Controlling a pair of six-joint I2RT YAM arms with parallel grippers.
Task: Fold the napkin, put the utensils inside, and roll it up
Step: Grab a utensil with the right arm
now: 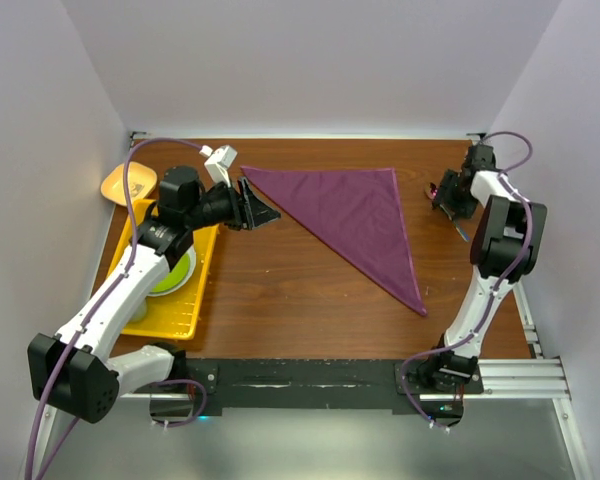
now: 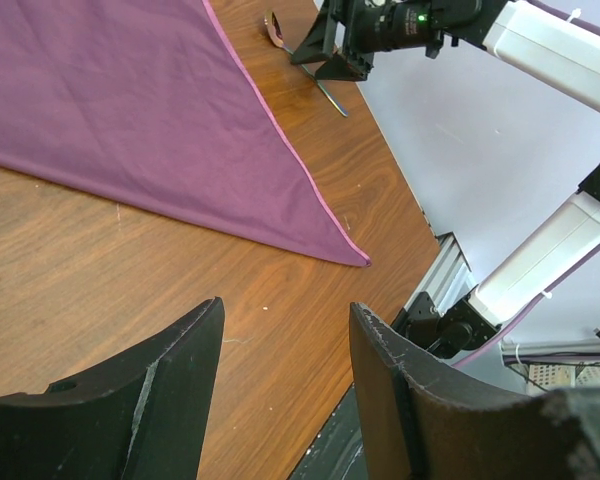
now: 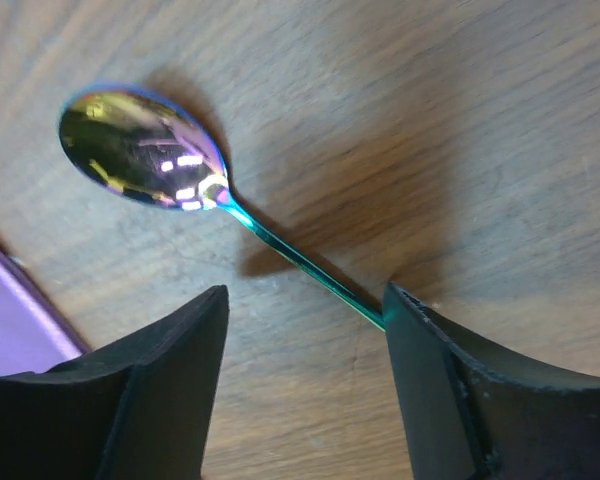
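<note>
The plum-purple napkin (image 1: pixel 355 215) (image 2: pixel 130 120) lies flat on the wooden table, folded into a triangle with one tip pointing to the near right. My left gripper (image 1: pixel 260 206) (image 2: pixel 285 310) hovers open and empty by the napkin's left corner. At the back right, my right gripper (image 1: pixel 442 195) (image 3: pixel 305 295) is open and low over an iridescent spoon (image 3: pixel 140 150) (image 2: pixel 275 25). The spoon lies on the wood just right of the napkin. Its thin green handle runs under the right finger (image 3: pixel 450 370). No other utensils are in view.
A yellow tray (image 1: pixel 195 310) sits along the left edge with a green plate (image 1: pixel 175 275) in it, partly under my left arm. A small orange dish (image 1: pixel 128 183) stands behind the tray. White walls enclose the table on three sides.
</note>
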